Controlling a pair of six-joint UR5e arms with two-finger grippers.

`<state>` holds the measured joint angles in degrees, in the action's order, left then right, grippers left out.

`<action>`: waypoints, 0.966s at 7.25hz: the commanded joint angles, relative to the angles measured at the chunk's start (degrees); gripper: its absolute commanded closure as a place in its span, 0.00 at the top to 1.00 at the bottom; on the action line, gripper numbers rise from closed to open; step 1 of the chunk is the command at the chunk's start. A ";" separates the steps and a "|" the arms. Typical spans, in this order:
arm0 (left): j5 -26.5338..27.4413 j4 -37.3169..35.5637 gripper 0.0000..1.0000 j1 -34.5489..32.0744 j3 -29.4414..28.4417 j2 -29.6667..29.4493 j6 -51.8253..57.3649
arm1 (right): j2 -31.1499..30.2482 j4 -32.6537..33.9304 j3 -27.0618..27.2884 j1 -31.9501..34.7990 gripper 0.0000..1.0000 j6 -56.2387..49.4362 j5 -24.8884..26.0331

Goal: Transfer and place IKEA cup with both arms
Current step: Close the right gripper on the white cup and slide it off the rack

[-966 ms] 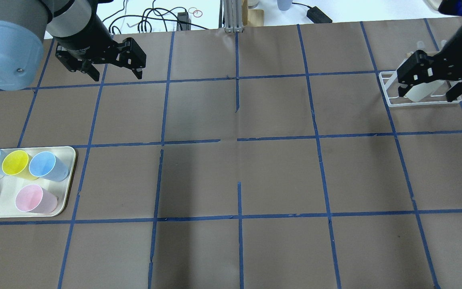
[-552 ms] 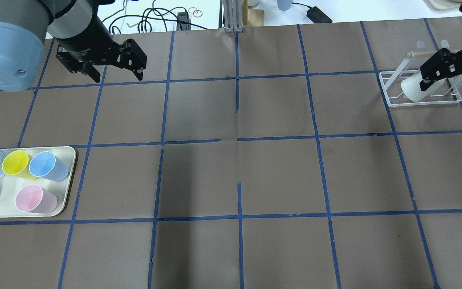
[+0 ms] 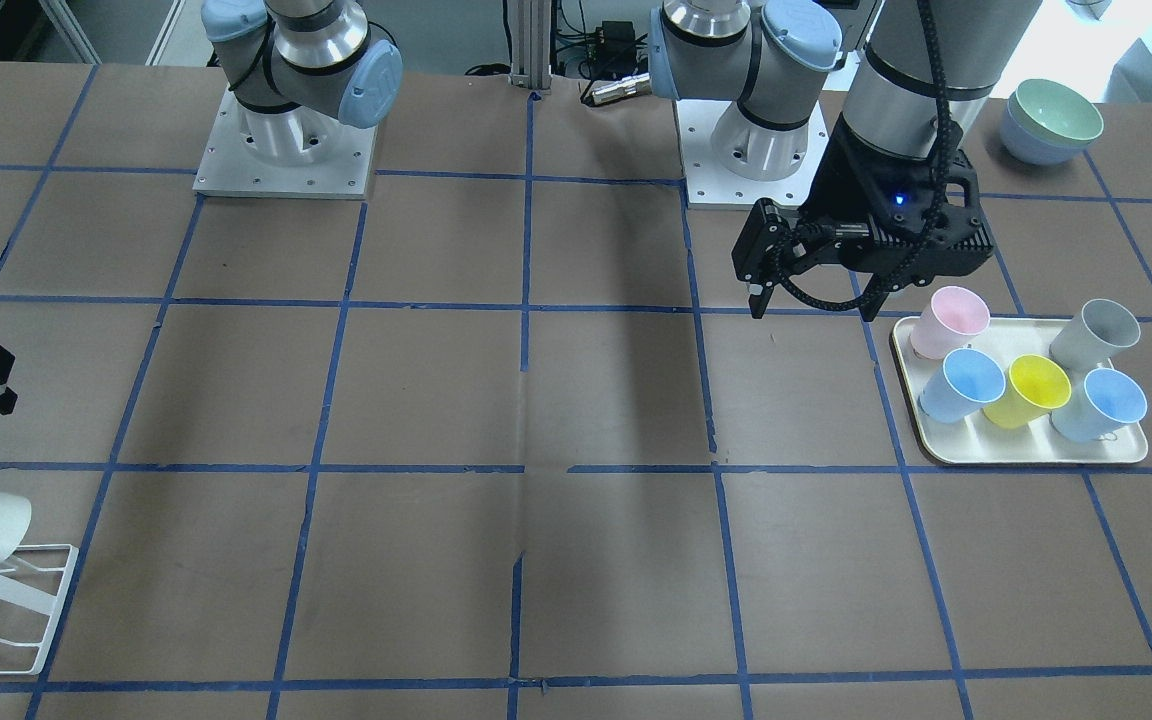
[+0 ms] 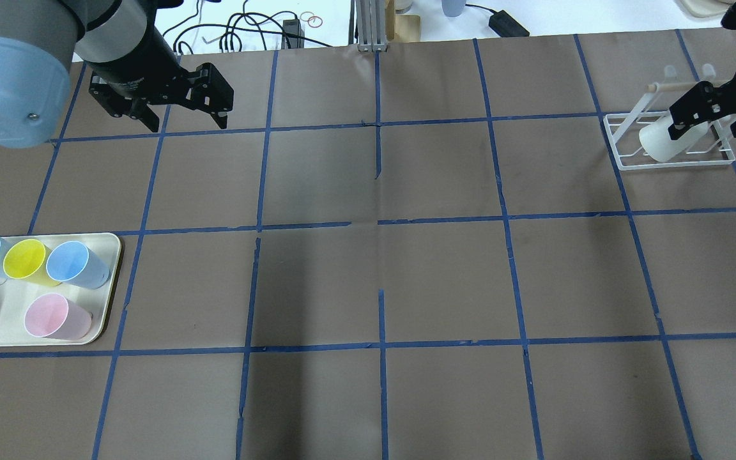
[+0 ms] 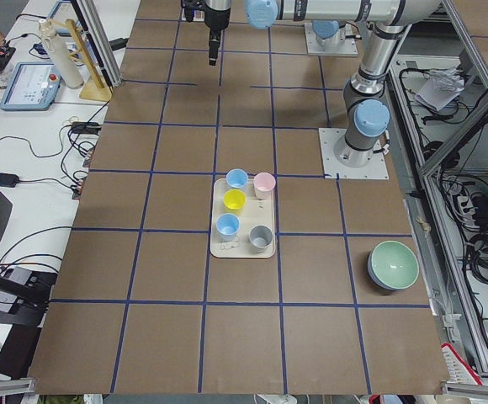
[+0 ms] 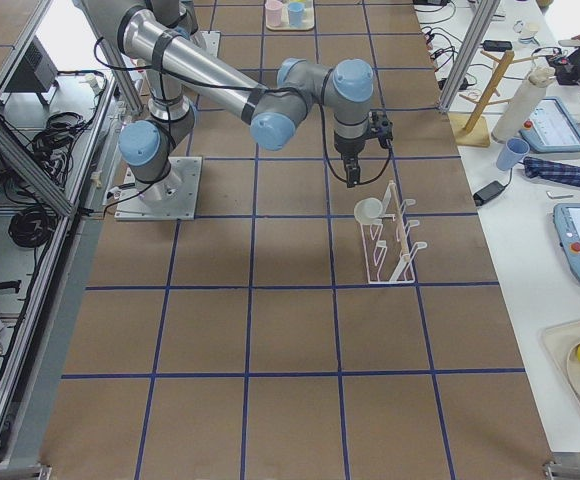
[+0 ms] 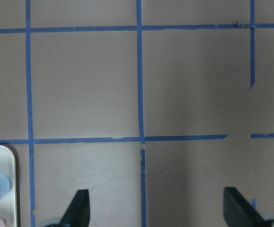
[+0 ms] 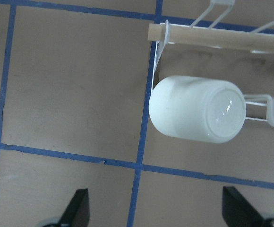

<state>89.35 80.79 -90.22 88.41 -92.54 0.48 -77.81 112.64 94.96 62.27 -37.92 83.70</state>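
Placement reads done to me: IKEA cup (image 4: 662, 144) hangs on the white rack (image 4: 674, 165) near the table's right edge, right gripper (image 4: 705, 133) above it, left gripper (image 4: 186, 121) near the tray (image 4: 7, 319), both jaws spread, empty.

Overhead and front cameras face each other across the table (image 4: 444, 281); the right wrist camera, close above, shares their IKEA cup (image 8: 193, 109).

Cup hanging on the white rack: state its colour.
The cup is off-white, a pale cream; the right wrist-mounted view shows it best.
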 commanded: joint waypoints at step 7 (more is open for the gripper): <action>-0.58 8.06 1.00 0.75 -4.48 -0.88 -0.92 | 7.58 13.30 -0.21 -0.48 1.00 -22.99 -0.11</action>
<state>88.75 88.76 -89.56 83.80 -93.36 0.00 -70.72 125.08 94.81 61.79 -60.76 83.72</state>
